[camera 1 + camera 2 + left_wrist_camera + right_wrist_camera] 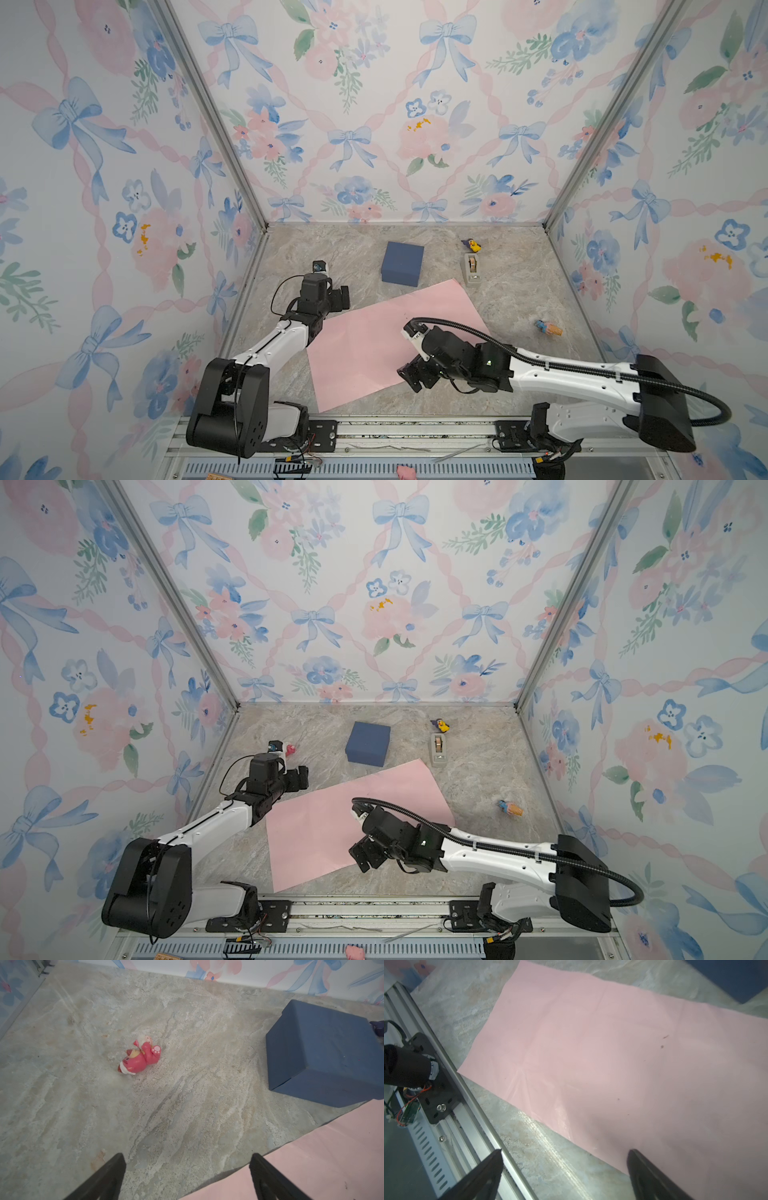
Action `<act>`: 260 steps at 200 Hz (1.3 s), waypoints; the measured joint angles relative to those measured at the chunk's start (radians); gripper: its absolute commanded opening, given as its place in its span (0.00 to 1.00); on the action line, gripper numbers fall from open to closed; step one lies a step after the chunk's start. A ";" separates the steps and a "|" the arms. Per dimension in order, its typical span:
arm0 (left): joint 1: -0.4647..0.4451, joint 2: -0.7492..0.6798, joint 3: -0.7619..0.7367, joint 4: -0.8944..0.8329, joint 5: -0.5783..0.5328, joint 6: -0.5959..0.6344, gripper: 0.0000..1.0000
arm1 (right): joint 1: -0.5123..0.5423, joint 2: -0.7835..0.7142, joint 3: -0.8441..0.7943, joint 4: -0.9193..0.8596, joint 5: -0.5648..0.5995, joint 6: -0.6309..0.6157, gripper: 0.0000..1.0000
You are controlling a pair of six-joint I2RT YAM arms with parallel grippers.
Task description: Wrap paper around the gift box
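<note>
top views both show a booth walled with wallpaper [374, 124] of blue bows, pink ribbons and flowers, with aluminium posts [217, 124] in the back corners. the floor of it is a grey-beige marbled bench [519, 291], edged at the front by an aluminium rail [415, 428] that carries both arm bases.

the left arm rises from the rail's left end and its white forearm reaches toward the back wall, the wrist turned toward the middle. the left claw [187, 1157] hangs over the bench with its fingers wide apart and nothing between them. one finger is above bare marble, the other above the edge of the paper [374, 345]. the right arm stretches from the rail's right end across the sheet, its black cable arching above it. the right claw [565, 1150] points down toward the front rail, spread wide and empty, one finger over the paper's near edge and one off it.

the paper lies flat and askew under the right claw, pink face up and faintly creased. the navy gift box [402, 263] sits lid on, beyond the left claw and to its right. it is just beside the paper's far edge with a strip of marble between.

a pink figurine [141, 1057] lies on its side beyond the left claw. well past the right claw, toward the back wall, stand a grey tape dispenser [471, 269] and a yellow and purple figurine [471, 245]. a blue and orange figurine [548, 328] lies off to that claw's right.
</note>
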 measured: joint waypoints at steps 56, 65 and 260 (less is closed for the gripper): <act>0.031 0.000 0.000 -0.029 0.066 -0.056 0.95 | 0.106 0.323 0.171 0.035 -0.113 0.058 0.86; 0.035 0.000 0.000 -0.029 0.075 -0.062 0.95 | 0.111 0.348 0.182 0.041 -0.137 0.062 0.86; 0.056 -0.016 0.005 -0.028 0.122 -0.085 0.94 | -0.004 0.621 0.389 0.158 -0.267 0.111 0.90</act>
